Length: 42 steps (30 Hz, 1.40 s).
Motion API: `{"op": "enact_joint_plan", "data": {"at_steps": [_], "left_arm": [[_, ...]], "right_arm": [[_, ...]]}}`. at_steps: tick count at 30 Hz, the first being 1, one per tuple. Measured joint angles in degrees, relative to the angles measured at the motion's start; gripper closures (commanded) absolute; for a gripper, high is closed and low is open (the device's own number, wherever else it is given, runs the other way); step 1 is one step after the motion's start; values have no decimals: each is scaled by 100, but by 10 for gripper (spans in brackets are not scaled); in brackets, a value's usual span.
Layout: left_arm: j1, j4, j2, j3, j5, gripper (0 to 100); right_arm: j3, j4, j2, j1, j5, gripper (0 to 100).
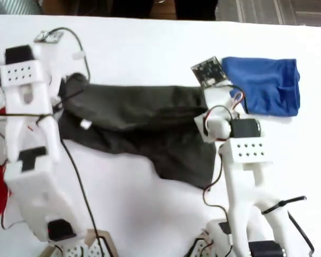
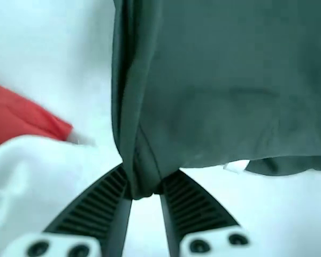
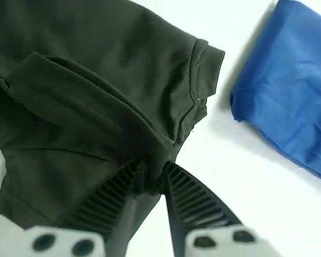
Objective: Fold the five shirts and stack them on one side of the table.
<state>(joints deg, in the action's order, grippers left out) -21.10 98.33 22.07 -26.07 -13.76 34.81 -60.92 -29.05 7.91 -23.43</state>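
With left hand (image 2: 144, 194) and right hand (image 3: 152, 183) each clamped on the dark shirt (image 1: 144, 120), I'd say move both evenly, keeping the cloth taut for a flat fold.

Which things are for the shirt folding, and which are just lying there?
For the job: dark shirt, pinched by the left gripper and the right gripper; folded blue shirt; red shirt; table.
Just lying there: black cable.
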Motion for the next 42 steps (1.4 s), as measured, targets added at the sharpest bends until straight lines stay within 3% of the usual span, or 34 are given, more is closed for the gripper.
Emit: {"op": "enact_joint_plan", "data": {"at_steps": [6,10,21,27,39,42], "left_arm": [[0,-1108,-870,1978,-9,973],[-53,-1477,-1029,2532,-9,973],[-35,-1363,-1037,2752,-9,973],[-53,-1776,-1020,3270,-220,973],[-246,-2163,-677,3323,-220,973],[-237,-2163,-677,3323,-220,959]], "right_arm": [[281,-70,-53,0,0,978],[615,-70,-563,0,0,978],[1495,-598,-2233,0,0,978],[1714,-1020,-2664,0,-18,978],[3253,-264,-2840,0,-26,974],[3270,-220,-2840,0,-26,892]]}}
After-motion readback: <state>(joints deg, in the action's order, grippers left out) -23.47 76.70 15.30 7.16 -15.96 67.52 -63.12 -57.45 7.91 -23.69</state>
